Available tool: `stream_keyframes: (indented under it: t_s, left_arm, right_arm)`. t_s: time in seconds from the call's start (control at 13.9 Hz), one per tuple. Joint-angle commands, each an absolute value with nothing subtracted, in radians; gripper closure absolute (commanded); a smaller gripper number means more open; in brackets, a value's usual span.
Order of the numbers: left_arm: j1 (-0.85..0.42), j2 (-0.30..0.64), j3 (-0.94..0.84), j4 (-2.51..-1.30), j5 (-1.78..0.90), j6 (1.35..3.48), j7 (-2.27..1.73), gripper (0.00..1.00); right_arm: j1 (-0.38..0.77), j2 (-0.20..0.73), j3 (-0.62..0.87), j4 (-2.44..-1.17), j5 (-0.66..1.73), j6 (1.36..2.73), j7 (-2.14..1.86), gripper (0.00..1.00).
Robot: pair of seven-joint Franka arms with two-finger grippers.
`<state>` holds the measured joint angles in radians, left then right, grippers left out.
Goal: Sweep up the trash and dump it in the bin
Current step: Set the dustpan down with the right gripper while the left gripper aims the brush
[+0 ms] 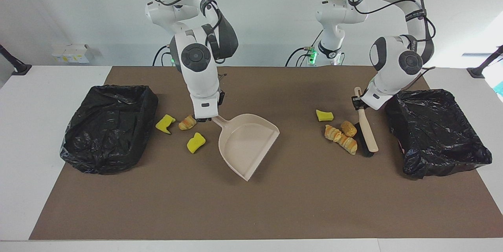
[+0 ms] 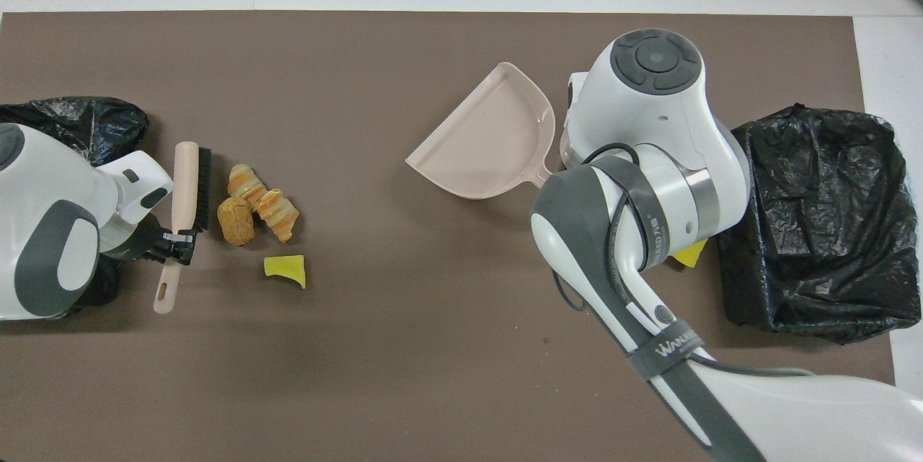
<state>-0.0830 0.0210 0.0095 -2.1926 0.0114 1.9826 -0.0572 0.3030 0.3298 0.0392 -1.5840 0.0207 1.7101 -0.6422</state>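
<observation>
Left gripper [image 1: 358, 103]: clamped on the brush [image 1: 366, 129] handle, low over the mat [image 1: 275, 205], between the bread cluster and the bin at the left arm's end.
Brush: beige back, black bristles; its head is down by the mat, just beside the bread cluster; touching or not, I cannot tell.
Right gripper [image 1: 206, 118]: closed on the dustpan [image 1: 246, 144] handle, over the mat beside the lone bread piece.
Dustpan: beige, near the mat's middle, its open mouth turned slantwise away from the robots and toward the left arm's end.
Trash by the brush: three bread pieces [image 1: 341, 137] bunched together; one yellow sponge chunk [image 1: 324, 115] nearer to the robots than they are, apart from them.
Trash by the dustpan handle: one bread piece [image 1: 187, 122]; a sponge chunk [image 1: 165, 124] beside it toward the right arm's bin; another sponge chunk [image 1: 196, 142] farther from the robots, near the dustpan's side.
Bins: a black-bagged bin [image 1: 436, 132] at the left arm's end of the mat, another [image 1: 110, 128] at the right arm's end.
</observation>
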Motion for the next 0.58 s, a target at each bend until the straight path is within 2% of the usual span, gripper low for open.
stream_keyframes:
  t_s: [0.0, 0.14, 0.5]
  left_arm:
    - [-0.126, -0.047, 0.018, -2.273, 0.025, 2.017, -0.109, 1.0]
    - [-0.146, -0.048, 0.018, -2.275, 0.017, 2.037, -0.159, 1.0]
    - [-0.199, -0.044, 0.017, -2.299, 0.012, 2.075, -0.244, 1.0]
  right_arm:
    - [0.285, 0.233, 0.049, -1.744, 0.018, 1.773, -0.762, 1.0]
    - [0.301, 0.196, 0.048, -1.84, 0.002, 1.851, -0.808, 1.0]
    - [0.319, 0.196, 0.049, -1.867, -0.121, 1.862, -0.985, 1.0]
